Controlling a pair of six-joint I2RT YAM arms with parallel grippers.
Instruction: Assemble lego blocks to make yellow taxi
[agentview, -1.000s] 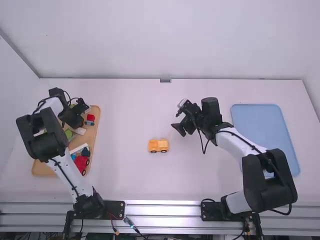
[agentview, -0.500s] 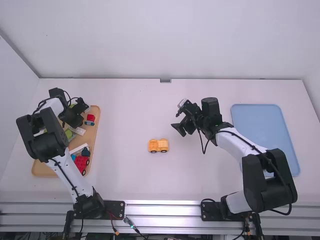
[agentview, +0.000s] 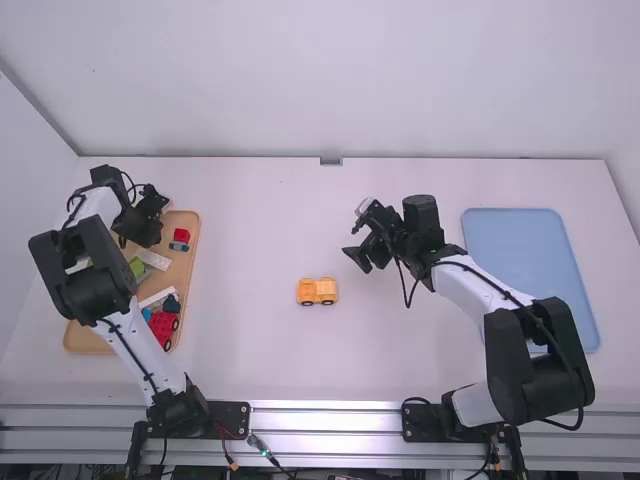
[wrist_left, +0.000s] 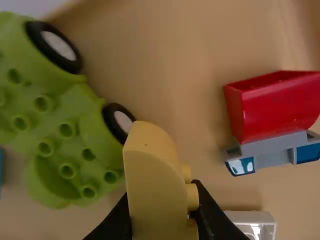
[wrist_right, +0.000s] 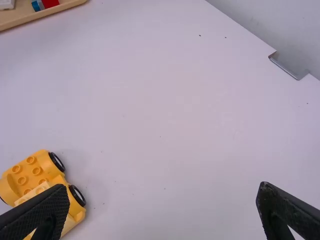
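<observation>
Plastic, metal and wood-like surfaces.
Table (agentview: 240, 335), smooth and matt; rail (agentview: 325, 436) along its near edge, bare metal with a sheen; tray (agentview: 182, 270) at its left edge, wood-like, matt; red block (wrist_left: 280, 110) therein, glossy plastic; yellow car base (wrist_right: 30, 175), smooth plastic.

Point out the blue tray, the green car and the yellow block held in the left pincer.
Blue tray (agentview: 520, 245): high view, on its bare floor.
Green car (wrist_left: 75, 142): left wrist view, on the middle of its body.
Yellow block (wrist_left: 154, 187): left wrist view, on its smooth side.
</observation>
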